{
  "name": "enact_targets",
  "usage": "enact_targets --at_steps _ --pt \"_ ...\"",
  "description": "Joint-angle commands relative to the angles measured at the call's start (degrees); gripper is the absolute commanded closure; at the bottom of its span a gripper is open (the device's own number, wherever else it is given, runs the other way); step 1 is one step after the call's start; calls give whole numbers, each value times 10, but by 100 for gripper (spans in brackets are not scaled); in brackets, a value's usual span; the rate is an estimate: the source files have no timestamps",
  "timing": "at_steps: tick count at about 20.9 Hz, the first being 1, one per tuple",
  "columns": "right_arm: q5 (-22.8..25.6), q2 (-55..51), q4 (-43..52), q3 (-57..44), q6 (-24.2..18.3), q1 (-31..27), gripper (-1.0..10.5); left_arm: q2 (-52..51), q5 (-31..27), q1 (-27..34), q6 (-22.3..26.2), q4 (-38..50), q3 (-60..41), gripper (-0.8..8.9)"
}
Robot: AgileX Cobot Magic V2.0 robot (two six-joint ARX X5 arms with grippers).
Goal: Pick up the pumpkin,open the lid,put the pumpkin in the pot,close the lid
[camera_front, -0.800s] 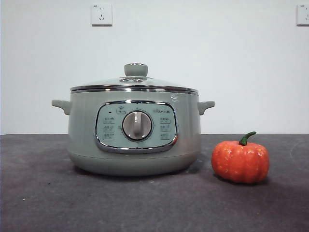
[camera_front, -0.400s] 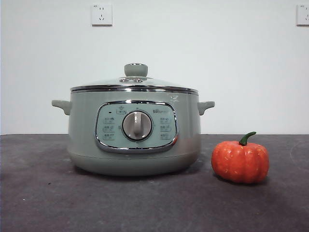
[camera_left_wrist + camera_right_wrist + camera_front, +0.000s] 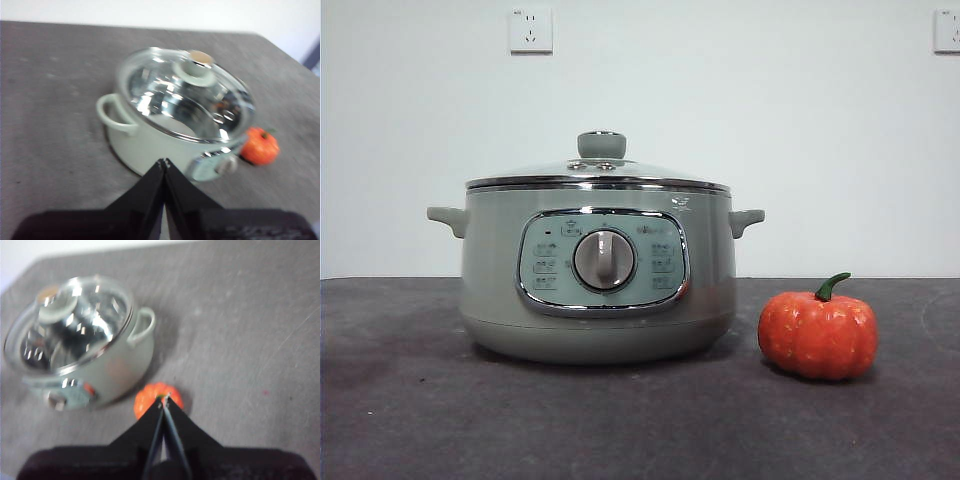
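I am holding my right gripper [image 3: 165, 401] up, pointed toward the pumpkin [image 3: 818, 335] — jaws pressed together, empty; my left gripper [image 3: 164, 163], likewise clenched, is held up short of the lidded pot [image 3: 598, 270] — pumpkin resting beside it

Dark grey table [image 3: 410, 420] with pot [image 3: 598, 280] and, just beside it, pumpkin [image 3: 818, 335]

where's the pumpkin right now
In the front view the pumpkin sits on the dark table, just right of the pot and apart from it. Nothing is holding it.
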Motion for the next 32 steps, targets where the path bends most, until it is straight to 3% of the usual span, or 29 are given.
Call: enact_targets --at_steps 1,5,10,11,13,14,15,24,32 --pt "-26 35 -65 45 -62 13 959 29 36 1 63 -37 37 821" --pt "-42 71 -133 82 -91 23 959 58 75 0 92 -88 80 821" --pt "-42 73 -134 83 -91 25 918 60 71 0 92 -92 84 794" --pt "-42 73 -132 83 -91 25 810 60 71 0 90 -93 84 653" --pt "-42 73 -131 83 -81 25 375 60 69 0 90 -92 84 133" --pt "-42 73 -130 83 -74 25 198 60 69 0 90 -93 84 3" --pt "-42 74 -129 83 -70 25 160 60 69 0 90 -93 84 -4" --pt "-42 101 -127 83 -68 35 163 60 69 0 89 -93 84 -3" --pt "-12 289 -64 83 -112 126 163 60 69 0 87 -93 84 -3"
